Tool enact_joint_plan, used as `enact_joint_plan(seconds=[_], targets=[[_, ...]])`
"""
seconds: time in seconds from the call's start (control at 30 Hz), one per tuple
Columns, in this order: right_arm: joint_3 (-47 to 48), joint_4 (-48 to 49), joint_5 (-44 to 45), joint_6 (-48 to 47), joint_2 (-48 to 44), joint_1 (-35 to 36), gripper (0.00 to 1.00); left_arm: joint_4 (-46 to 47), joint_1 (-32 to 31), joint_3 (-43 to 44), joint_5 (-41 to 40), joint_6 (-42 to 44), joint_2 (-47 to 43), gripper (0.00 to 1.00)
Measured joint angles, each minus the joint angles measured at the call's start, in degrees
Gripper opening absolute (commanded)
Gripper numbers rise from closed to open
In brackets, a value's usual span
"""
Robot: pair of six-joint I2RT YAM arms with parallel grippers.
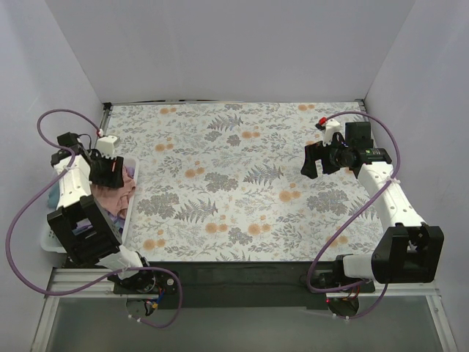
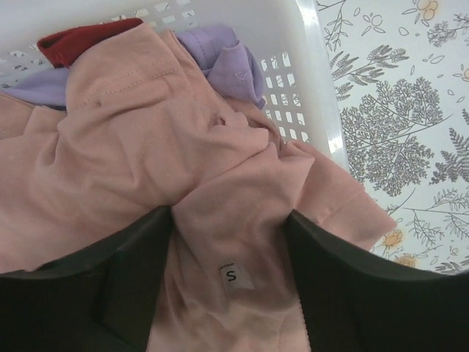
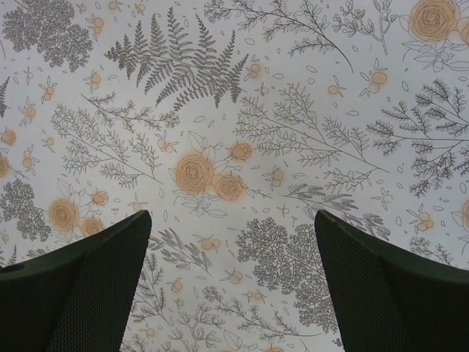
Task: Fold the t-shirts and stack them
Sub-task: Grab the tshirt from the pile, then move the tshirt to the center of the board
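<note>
A salmon-pink t-shirt (image 2: 139,147) lies bunched in the white plastic basket (image 2: 297,33) and spills over its right rim; it also shows in the top view (image 1: 121,192). My left gripper (image 2: 229,216) is closing on a fold of it beside the "S" size label (image 2: 231,276); in the top view it hangs over the basket (image 1: 110,170). A lavender t-shirt (image 2: 227,55) lies under the pink one. A bit of teal cloth (image 1: 53,192) shows at the basket's left side. My right gripper (image 3: 233,216) is open and empty above the floral tablecloth (image 3: 220,110), at the table's right (image 1: 314,163).
The basket (image 1: 51,242) stands at the table's left edge beside the left arm. A dark red cloth (image 2: 80,40) lies at its far side. The floral tablecloth (image 1: 234,183) covers the table. White walls enclose the left, back and right.
</note>
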Motion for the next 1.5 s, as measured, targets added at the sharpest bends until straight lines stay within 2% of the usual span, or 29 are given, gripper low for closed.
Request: enact_joint_plan(seconds=[0.07,0.1,0.17,0.33,0.43,0.63,0.7,0.87,0.97,1.27,1.33,1.5], targets=[[0.0,0.0,-0.2,0.0,0.0,0.0,0.98,1.1,0.0,-1.1,-0.1,0.7,0.0,0.41],[0.0,0.0,-0.3,-0.1,0.0,0.0,0.98,1.5,0.0,-1.5,-0.2,1.1,0.0,0.22],[0.0,0.0,-0.6,-0.2,0.0,0.0,0.98,2.0,0.0,-1.7,-0.3,1.2,-0.1,0.0],[0.0,0.0,-1.0,-0.2,0.0,0.0,0.98,1.7,0.0,-1.5,-0.3,1.0,-2.4,0.0],[0.1,-0.1,-1.4,-0.1,0.0,0.0,0.98,-0.5,0.0,1.6,-0.3,-0.4,-3.8,0.0],[0.2,-0.1,-1.8,-0.1,0.0,0.0,0.98,-3.5,-0.1,18.0,0.2,-6.6,-4.0,0.0],[0.2,-0.1,-1.9,0.0,-0.1,0.0,0.98,-4.2,-0.1,25.7,1.8,-9.9,-3.9,0.0],[0.2,-0.1,-2.5,0.3,-0.9,0.0,0.98,-4.1,-1.2,37.0,7.0,-16.4,-2.9,0.0],[0.3,-0.2,-2.9,0.5,-1.2,0.0,0.98,-3.3,-5.7,43.9,8.8,-20.9,-0.5,0.0],[0.6,-0.2,-3.8,0.6,-2.7,-0.5,0.99,7.2,-28.3,62.1,9.1,-35.6,9.3,0.0],[0.6,-0.2,-3.8,0.6,-3.5,-0.7,0.98,11.1,-32.3,64.9,8.6,-38.1,10.9,0.0],[0.6,-0.2,-4.1,0.6,-5.3,-1.7,0.98,20.6,-39.4,65.8,8.0,-43.1,11.4,0.0]])
